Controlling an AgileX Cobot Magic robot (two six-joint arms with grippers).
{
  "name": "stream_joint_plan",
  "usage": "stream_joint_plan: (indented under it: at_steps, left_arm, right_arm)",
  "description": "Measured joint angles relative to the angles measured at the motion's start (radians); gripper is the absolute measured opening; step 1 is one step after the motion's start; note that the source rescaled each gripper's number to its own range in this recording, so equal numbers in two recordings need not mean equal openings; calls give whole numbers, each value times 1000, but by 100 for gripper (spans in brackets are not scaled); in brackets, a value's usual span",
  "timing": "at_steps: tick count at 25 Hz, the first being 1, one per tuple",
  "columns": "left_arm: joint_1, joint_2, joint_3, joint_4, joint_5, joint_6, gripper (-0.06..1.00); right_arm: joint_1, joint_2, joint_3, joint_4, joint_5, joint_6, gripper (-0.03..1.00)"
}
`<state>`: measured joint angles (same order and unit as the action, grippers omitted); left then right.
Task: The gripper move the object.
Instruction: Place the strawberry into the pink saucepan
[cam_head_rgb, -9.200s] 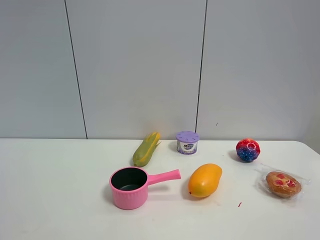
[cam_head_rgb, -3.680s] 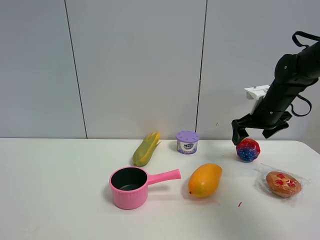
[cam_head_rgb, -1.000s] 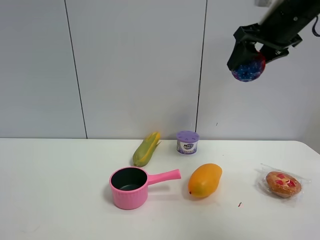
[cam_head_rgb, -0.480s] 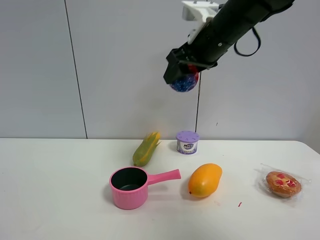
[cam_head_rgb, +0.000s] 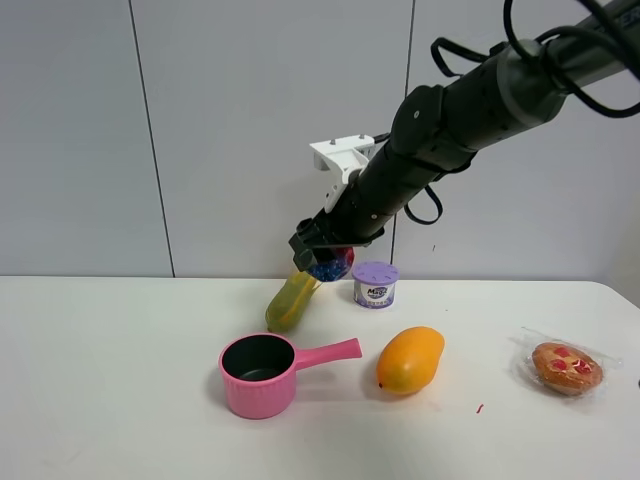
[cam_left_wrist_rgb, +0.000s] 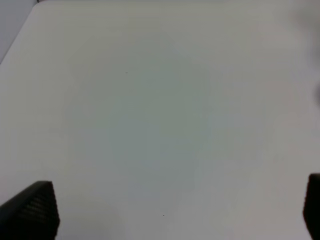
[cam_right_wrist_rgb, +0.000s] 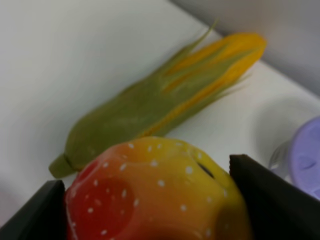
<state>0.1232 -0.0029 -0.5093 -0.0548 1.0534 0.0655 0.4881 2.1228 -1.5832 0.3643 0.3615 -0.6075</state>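
The object (cam_head_rgb: 331, 267), a bumpy red and blue ball, hangs in the air just above the top end of the corn cob (cam_head_rgb: 292, 298). My right gripper (cam_head_rgb: 322, 256) is shut on it, reaching in from the upper right across the middle. In the right wrist view the object (cam_right_wrist_rgb: 155, 192) fills the space between the two black fingers (cam_right_wrist_rgb: 274, 200), with the corn cob (cam_right_wrist_rgb: 150, 110) right underneath. My left gripper (cam_left_wrist_rgb: 172, 212) is open over bare white table (cam_left_wrist_rgb: 150, 100); only its fingertips show at the frame's corners.
A pink pot (cam_head_rgb: 262, 373) stands in front of the corn, handle pointing right. A purple-lidded cup (cam_head_rgb: 375, 284) sits just right of the ball. An orange mango (cam_head_rgb: 410, 359) and a wrapped pastry (cam_head_rgb: 566, 367) lie further right.
The right arm has swung left and down with the ball, from high at the upper right to just above the corn. Everything on the table stayed put.
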Motion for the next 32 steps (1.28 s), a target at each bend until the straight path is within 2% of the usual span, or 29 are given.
stream_joint_plan:
  at_steps: [5, 11, 18, 32]
  left_arm:
    - [0, 0, 0, 0, 0, 0, 100]
    - [0, -3, 0, 0, 0, 0, 100]
    - [0, -3, 0, 0, 0, 0, 100]
    - [0, -3, 0, 0, 0, 0, 100]
  right_arm:
    - [22, 22, 0, 0, 0, -14, 1]
    - [128, 22, 0, 0, -14, -72, 1]
    - [240, 22, 0, 0, -15, -78, 1]
    - [249, 22, 0, -12, 71, -23, 1]
